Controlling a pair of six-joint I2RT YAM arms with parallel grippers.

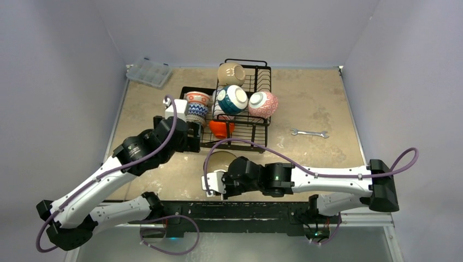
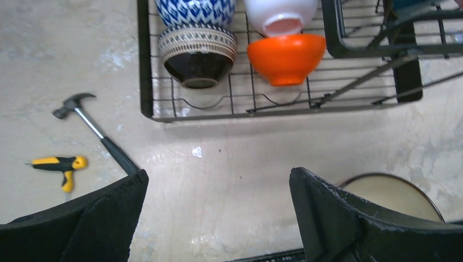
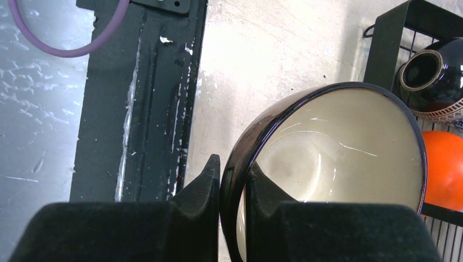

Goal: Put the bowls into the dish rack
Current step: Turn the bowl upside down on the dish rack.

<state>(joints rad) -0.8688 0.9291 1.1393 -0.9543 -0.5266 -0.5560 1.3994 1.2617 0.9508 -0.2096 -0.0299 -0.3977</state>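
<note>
At six o'clock on the table (image 1: 316,98), nearest the arm bases, the right gripper (image 3: 232,169) is clenched on the rim of a cream-lined bowl (image 3: 338,153). One finger is outside the wall and one inside. This bowl is glossy, dark brown-black outside with a thin dark rim, and it is held tilted just short of the dish rack (image 2: 143,65).

At about nine o'clock from that bowl, the left gripper (image 2: 218,174) stands released. Its jaws are spread wide and hold nothing, above bare tabletop just before the rack's front rail.

The rack is black wire and sits toward twelve o'clock. Along its front edge a black bowl (image 2: 197,60) with a tan patterned band lies on its side, and an orange bowl (image 2: 286,57) lies at its three o'clock. Behind these are a blue-patterned bowl (image 2: 195,10) and a white bowl (image 2: 281,13). A red floral bowl (image 1: 197,98) sits farther back on the left, with a second whitish bowl beside it. The raised tier carries a teal bowl (image 1: 232,100), a pink bowl (image 1: 262,104) at its three o'clock and a tan bowl (image 1: 231,73) at twelve. That makes nine bowls racked and one gripped.

Also on the table are one hammer (image 2: 93,128), one yellow-and-black tool (image 2: 59,164), one wrench (image 1: 309,132) at the rack's four o'clock, and one clear compartment box (image 1: 148,72) at eleven.
</note>
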